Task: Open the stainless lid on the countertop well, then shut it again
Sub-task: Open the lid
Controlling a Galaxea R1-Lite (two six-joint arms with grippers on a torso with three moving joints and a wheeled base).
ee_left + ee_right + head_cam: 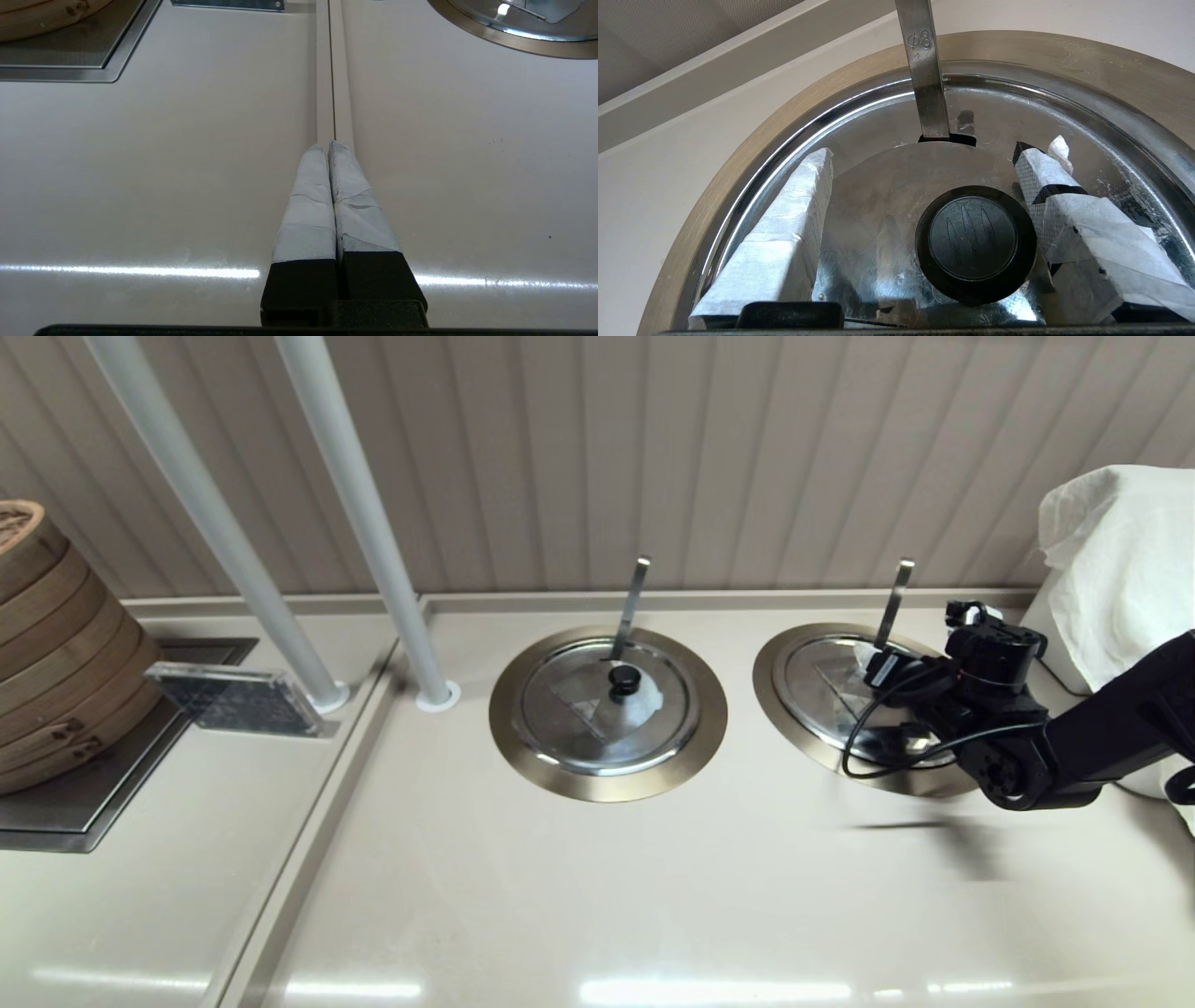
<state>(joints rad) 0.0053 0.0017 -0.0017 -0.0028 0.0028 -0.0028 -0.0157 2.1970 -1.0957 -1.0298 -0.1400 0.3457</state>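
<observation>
- The right hand (887,665) is held over the stainless lid (831,686), which lies shut and flat in the countertop well (780,663) at the right of the beige surface (597,896).
- In the right wrist view the two taped fingers (784,233) are spread apart, one on each side of the small black knob (976,238); the knob sits nearer one finger, and contact cannot be told.
- The thin steel ladle handle (894,602) rises through a notch at the far edge of the lid, just beyond the right hand and leaning toward the ribbed wall (653,448).
- A black cable (864,733) loops from the right arm across the near part of the lid.
- Close beside this well, at the right edge, a white cloth (1120,560) is draped over something.
- The twin well (523,728) with its own lid (607,705), knob and ladle handle stands to the left, well apart from the right hand; a whitish patch is seen on its flap.
- Two grey poles (373,523) are planted in the surface further left, beside a clear plastic stand (229,698) and stacked bamboo steamers (56,644) on a dark inset tray (56,812).
- The left hand (327,149) is seen only in its own wrist view, fingers pressed together, above a seam in the surface, far from the task's lid.
</observation>
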